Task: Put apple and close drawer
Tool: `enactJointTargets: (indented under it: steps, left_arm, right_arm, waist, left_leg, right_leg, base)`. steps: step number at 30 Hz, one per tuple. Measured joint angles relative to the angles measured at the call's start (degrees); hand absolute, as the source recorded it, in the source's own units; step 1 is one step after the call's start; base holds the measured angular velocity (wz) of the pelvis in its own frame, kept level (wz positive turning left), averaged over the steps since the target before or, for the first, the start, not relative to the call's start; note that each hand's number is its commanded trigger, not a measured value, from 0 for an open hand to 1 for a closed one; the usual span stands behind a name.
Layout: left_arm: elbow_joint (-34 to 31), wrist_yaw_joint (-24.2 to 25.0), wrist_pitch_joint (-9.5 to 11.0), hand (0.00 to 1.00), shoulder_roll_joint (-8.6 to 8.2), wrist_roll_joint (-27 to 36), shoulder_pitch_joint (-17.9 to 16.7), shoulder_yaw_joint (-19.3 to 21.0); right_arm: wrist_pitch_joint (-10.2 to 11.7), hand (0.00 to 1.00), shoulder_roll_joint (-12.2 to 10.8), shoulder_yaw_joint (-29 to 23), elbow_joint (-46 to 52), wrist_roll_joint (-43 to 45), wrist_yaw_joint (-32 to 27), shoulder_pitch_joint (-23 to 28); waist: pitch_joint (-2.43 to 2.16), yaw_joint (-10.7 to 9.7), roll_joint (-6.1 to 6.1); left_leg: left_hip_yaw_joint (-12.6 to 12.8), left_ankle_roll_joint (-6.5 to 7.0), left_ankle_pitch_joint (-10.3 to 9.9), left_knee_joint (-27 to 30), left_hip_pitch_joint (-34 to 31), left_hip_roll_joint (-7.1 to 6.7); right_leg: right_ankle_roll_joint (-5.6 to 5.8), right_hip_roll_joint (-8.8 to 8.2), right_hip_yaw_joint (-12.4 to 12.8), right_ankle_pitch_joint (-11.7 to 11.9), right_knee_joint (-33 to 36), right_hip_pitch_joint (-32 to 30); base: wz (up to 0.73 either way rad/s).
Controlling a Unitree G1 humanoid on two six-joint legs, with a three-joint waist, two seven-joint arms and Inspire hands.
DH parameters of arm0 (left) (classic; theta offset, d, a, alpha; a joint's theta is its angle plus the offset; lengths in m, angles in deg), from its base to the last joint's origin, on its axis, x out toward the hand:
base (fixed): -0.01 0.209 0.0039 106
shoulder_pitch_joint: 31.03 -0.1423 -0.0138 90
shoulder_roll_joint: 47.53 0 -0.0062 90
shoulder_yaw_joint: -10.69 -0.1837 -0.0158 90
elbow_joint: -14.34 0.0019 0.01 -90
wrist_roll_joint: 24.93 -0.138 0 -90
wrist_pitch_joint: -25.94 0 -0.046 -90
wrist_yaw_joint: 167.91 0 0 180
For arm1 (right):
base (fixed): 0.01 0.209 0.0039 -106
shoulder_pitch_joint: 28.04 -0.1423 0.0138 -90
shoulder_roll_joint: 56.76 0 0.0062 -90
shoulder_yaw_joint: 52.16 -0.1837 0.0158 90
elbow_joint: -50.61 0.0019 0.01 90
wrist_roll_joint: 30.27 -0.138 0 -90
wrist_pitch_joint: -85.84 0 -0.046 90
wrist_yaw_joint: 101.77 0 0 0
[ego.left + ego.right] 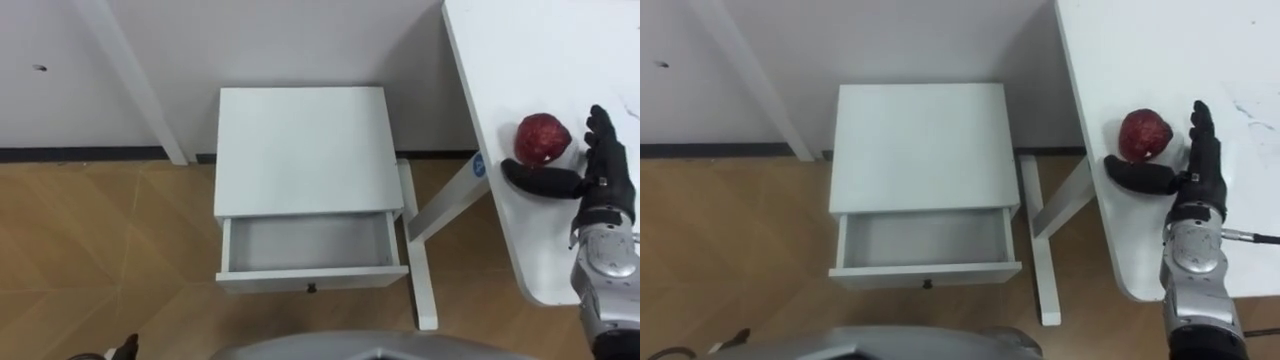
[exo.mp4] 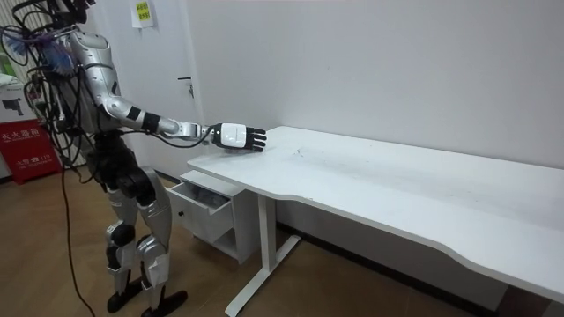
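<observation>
Red apple (image 1: 542,138) by right hand (image 1: 603,178), drawer (image 1: 312,278) empty in eye views

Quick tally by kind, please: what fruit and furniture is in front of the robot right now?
apple: 1
table: 1
cabinet: 1
drawer, open: 1
Total: 4

place: office-like room | cues: white desk (image 2: 397,189), drawer cabinet (image 1: 300,150) (wood floor (image 1: 100,250))
</observation>
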Motion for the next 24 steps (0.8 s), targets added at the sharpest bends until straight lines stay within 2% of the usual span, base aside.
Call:
enactJointTargets:
  steps: [1, 2, 3, 5, 15, 24]
  left_arm:
    - [0.0, 0.0, 0.2, 0.0, 0.0, 0.0, 0.0, 0.0]
    - [0.0, 0.0, 0.27, 0.0, 0.0, 0.0, 0.02, 0.0]
    - [0.0, 0.0, 0.28, 0.0, 0.0, 0.01, 0.03, 0.0]
    - [0.04, 0.01, 0.3, 0.0, 0.01, 0.03, 0.01, -0.01]
    - [0.26, 0.44, 0.3, 0.0, 0.07, -0.01, 0.03, -0.01]
    - [0.3, 0.09, 0.3, 0.0, 0.21, -0.01, 0.01, -0.03]
  right_arm:
    - [0.0, 0.0, 0.0, 0.0, -0.01, 0.0, 0.02, 0.01]
    - [0.06, 0.09, 0.0, 0.01, -0.08, 0.03, 0.04, 0.01]
    - [0.22, 0.31, 0.0, 0.01, -0.26, 0.06, 0.06, 0.01]
    - [0.54, 1.0, 0.0, 0.01, -0.51, 0.12, 0.09, 0.13]
    - [1.41, 1.0, 0.03, -1.66, -2.2, 1.77, -1.63, 0.1]
    - [2.49, 1.0, 0.0, -1.35, -2.96, 2.45, -1.99, 0.09]
  waist:
    - [0.03, 0.01, -0.06]
    - [0.04, 0.01, -0.12]
    - [0.04, 0.01, -0.15]
    - [0.02, -0.05, -0.3]
    - [0.11, -0.04, -1.01]
    - [0.11, 0.1, -1.01]
  left_leg:
    - [0.0, 0.0, 0.0, -0.01, -0.01, 0.0]
    - [0.0, 0.0, 0.0, -0.03, -0.02, 0.0]
    - [0.0, 0.0, 0.0, -0.03, -0.02, 0.0]
    - [0.0, 0.0, 0.0, -0.04, -0.03, 0.01]
    - [-0.32, -0.01, -0.01, -0.04, -0.02, 0.06]
    - [-0.89, -0.01, -0.01, -0.05, -0.1, 0.02]
  right_leg:
    - [0.0, 0.0, 0.0, 0.0, -0.04, 0.0]
    - [0.0, 0.01, 0.0, 0.0, -0.09, 0.01]
    - [0.0, 0.01, 0.0, 0.0, -0.14, 0.03]
    - [0.02, 0.02, -0.06, 0.02, -0.32, 0.14]
    - [0.04, 0.07, -0.32, 0.19, -0.96, 0.81]
    - [0.07, 0.11, -0.5, 0.26, -1.67, 0.97]
  base:
    - [0.0]
    - [0.0]
    - [0.0]
    - [0.0]
    - [0.0]
    - [0.0]
